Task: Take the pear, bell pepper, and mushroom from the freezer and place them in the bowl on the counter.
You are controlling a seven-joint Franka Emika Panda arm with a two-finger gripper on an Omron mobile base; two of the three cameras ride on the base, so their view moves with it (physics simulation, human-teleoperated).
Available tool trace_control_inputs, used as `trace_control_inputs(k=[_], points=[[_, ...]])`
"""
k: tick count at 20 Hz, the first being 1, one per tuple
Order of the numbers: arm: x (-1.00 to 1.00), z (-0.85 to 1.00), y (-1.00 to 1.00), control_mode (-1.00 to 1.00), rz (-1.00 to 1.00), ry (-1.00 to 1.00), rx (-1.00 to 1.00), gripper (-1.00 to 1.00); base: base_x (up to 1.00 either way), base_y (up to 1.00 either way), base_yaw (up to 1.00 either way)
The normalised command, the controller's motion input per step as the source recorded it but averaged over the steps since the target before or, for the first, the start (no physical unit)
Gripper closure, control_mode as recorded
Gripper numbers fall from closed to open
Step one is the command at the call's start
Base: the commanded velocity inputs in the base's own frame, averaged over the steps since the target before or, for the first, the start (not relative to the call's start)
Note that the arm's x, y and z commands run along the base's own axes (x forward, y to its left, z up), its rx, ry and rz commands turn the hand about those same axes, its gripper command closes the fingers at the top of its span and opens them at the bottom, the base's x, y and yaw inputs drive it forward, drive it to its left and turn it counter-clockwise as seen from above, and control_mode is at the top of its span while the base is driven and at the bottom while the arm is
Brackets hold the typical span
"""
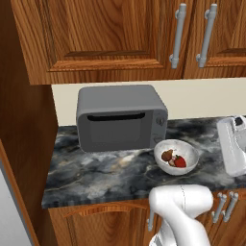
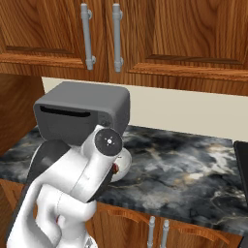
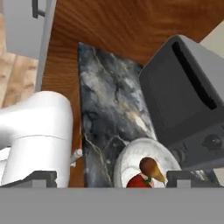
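two items sit inside the bowl (image 1: 176,156) on the counter (image 1: 105,173): a brown, pear-shaped piece (image 1: 167,155) toward the left and the red bell pepper (image 1: 180,162) touching it on the right. going left to right in the left base view, a wooden side panel (image 1: 26,129) borders the counter, then comes the grey microwave (image 1: 120,117) against the wall, then the bowl just in front of the microwave's right corner, then a white part of the robot's arm at the far right edge. overhead hang wooden wall cabinets (image 1: 110,33) with grey bar handles. in the hand view the gripper (image 3: 112,178) looks down from above the counter, its two dark fingertips (image 3: 40,178) set wide apart with nothing between them, so the hand is open and empty. the bowl lies directly below the gap between the tips, with the brown piece (image 3: 151,168) and the pepper (image 3: 139,181) near the lower edge, the microwave (image 3: 188,100) off to the right.
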Motion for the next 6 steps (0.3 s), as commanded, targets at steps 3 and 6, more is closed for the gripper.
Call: trace_control_inputs(k=[3, 6], points=[[-0.50, 0.45, 0.58, -1.00, 0.00, -0.22, 0.13, -1.00, 0.00, 0.00, 0.00], [-0.28, 0.25, 0.62, -1.00, 0.00, -0.33, 0.08, -1.00, 0.00, 0.00, 0.00]])
